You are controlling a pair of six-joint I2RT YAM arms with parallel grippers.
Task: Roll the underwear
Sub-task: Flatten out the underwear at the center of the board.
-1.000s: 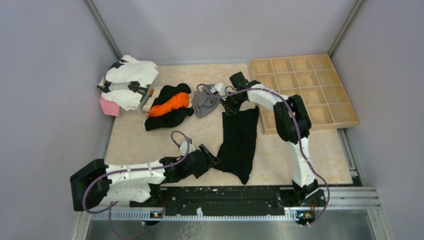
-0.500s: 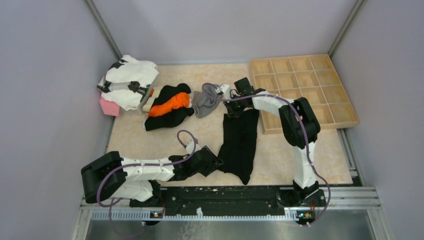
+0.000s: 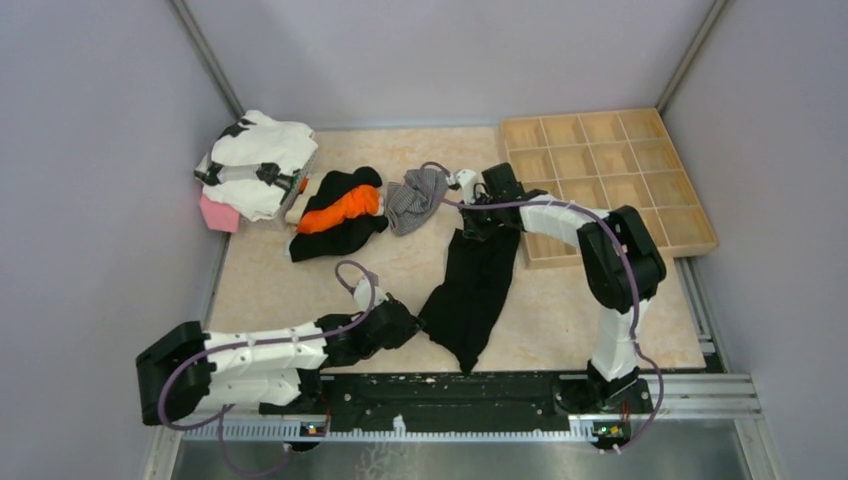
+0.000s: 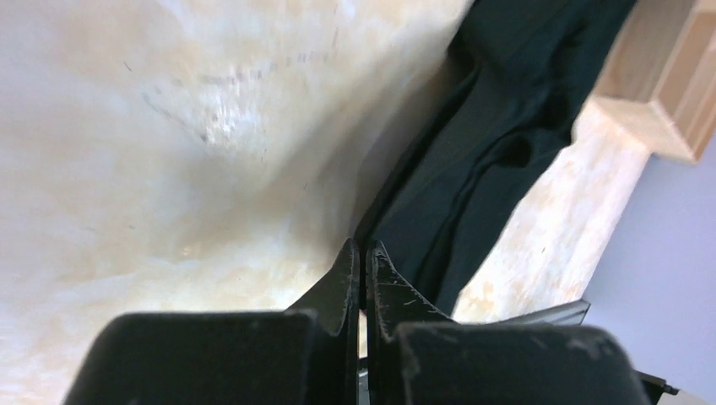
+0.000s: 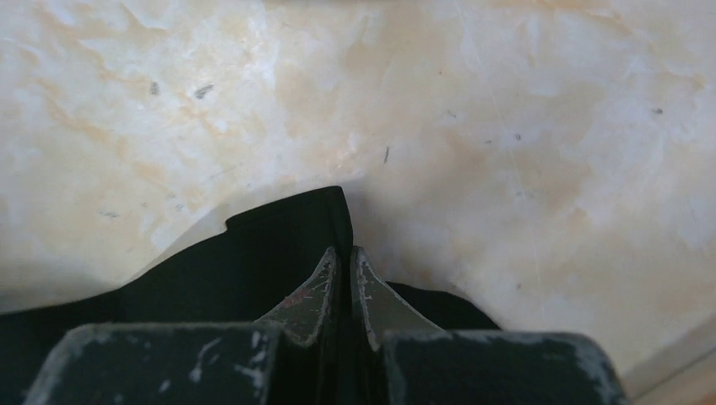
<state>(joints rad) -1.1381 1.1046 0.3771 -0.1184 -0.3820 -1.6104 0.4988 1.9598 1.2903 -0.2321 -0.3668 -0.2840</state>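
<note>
Right gripper (image 5: 344,251) is closed on a corner of the plain black cloth underwear (image 3: 480,280), mid-frame. Left gripper (image 4: 363,246) is pressed together on its lower-left edge, with the pinched cloth hidden between the fingers.

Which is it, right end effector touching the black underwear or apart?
Touching. The right wrist view shows the right end effector clamped on the black underwear.

No text, label, brand name or number can be read in any view. No legible sign is shown.
</note>
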